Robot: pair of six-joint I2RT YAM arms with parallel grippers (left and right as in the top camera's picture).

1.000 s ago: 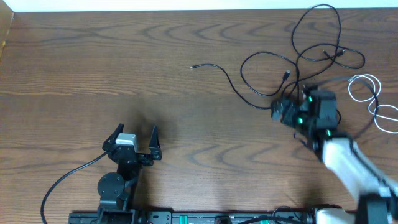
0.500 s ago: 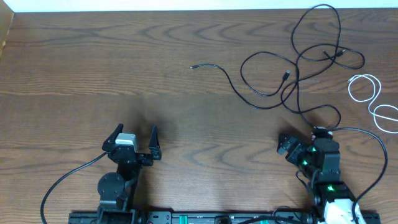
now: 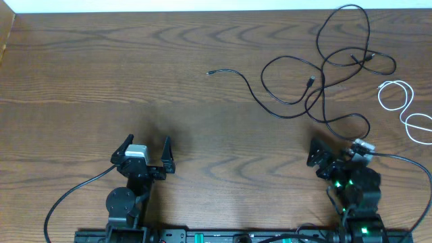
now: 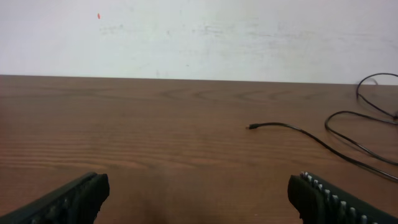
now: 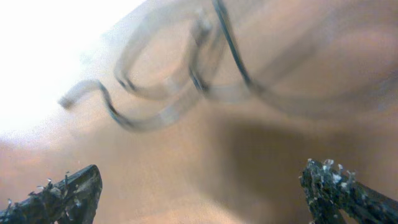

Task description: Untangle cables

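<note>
Several black cables point(image 3: 324, 67) lie looped over one another at the table's back right, and one loose end with a small plug point(image 3: 210, 71) reaches toward the middle. A shorter white cable point(image 3: 403, 108) curls at the right edge. My left gripper point(image 3: 145, 145) is open near the front left with nothing between its fingers; in the left wrist view point(image 4: 199, 199) the plug end point(image 4: 250, 127) lies well ahead of it. My right gripper point(image 3: 336, 150) is open just in front of the nearest black loop point(image 3: 351, 120), holding nothing. The right wrist view point(image 5: 202, 193) shows blurred cable loops point(image 5: 155, 112) ahead.
The dark wooden table point(image 3: 135, 61) runs to a pale wall at the back. Thick black wires point(image 3: 67, 196) trail from the arm bases along the front edge. A light wooden edge point(image 3: 5, 34) shows at the far left.
My right arm has drawn back from the black tangle toward the front edge, staying open and carrying nothing. The cables and my left arm have not moved.
</note>
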